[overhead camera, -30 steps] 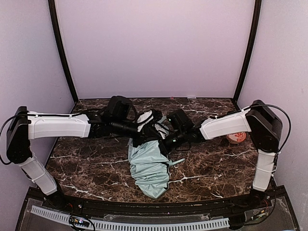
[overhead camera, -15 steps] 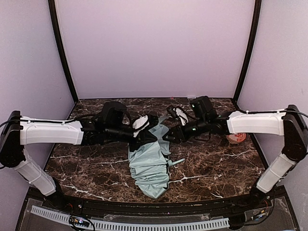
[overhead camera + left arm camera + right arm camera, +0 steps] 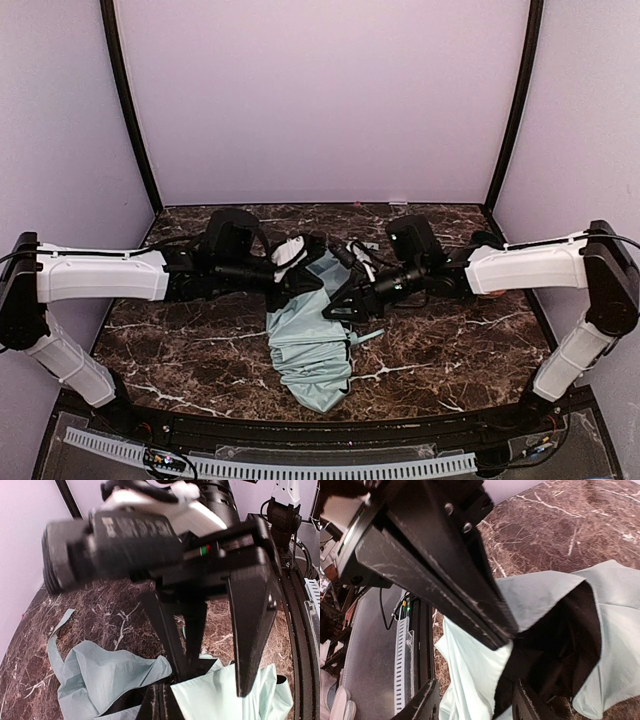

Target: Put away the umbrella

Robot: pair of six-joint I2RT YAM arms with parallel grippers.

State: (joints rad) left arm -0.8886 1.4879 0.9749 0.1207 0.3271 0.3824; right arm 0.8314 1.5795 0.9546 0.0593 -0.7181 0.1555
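Note:
The umbrella lies loosely folded mid-table, pale mint fabric with its black underside showing at the far end. My left gripper is at that far end, its jaws together on the canopy fabric; its fingers show at the bottom of the left wrist view. My right gripper is open right beside it, over the same fabric edge. In the right wrist view its open fingers straddle mint and black fabric. The handle is hidden.
Pale walls and two black corner posts close in the marble table. A black rail with a white ribbed strip runs along the near edge. The two arms nearly touch over the umbrella's far end.
The right arm, which had swung back and to the right half a second ago, has come back down and left to the umbrella's far end. The left arm has barely moved.

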